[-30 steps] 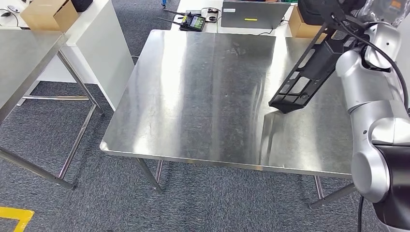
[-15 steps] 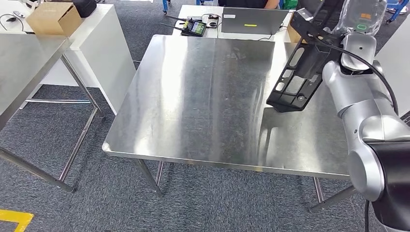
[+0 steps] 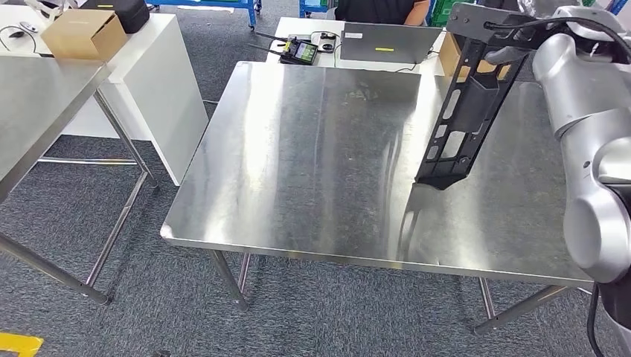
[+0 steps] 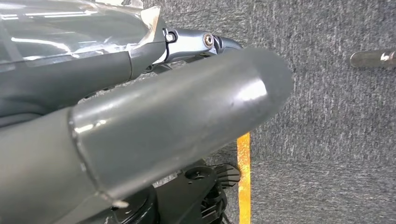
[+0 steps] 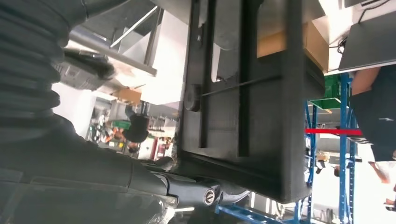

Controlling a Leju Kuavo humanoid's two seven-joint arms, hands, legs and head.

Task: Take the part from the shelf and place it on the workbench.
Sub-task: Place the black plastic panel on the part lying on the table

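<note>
A long black slotted part (image 3: 465, 111) hangs nearly upright over the right half of the steel workbench (image 3: 312, 149). Its lower end is close to the tabletop, and I cannot tell if it touches. My right hand (image 3: 510, 52) is open against the part near its top end, at the top right of the head view. The right wrist view has the part (image 5: 261, 116) close up, with my right hand (image 5: 154, 182) open against its edge. My left hand (image 4: 187, 116) hangs over grey carpet with its thick thumb stretched out and nothing in it.
Behind the workbench stand a grey laptop (image 3: 387, 33), a handheld controller (image 3: 301, 50) and a cardboard box (image 3: 450, 52); a person in black (image 3: 379, 9) sits there. A second steel table (image 3: 37, 97) and a white table (image 3: 149, 67) with a box (image 3: 83, 33) are at the left.
The camera has shifted a little. My right arm has swung the part from a slant to nearly upright, and its lower end has stayed close to the tabletop.
</note>
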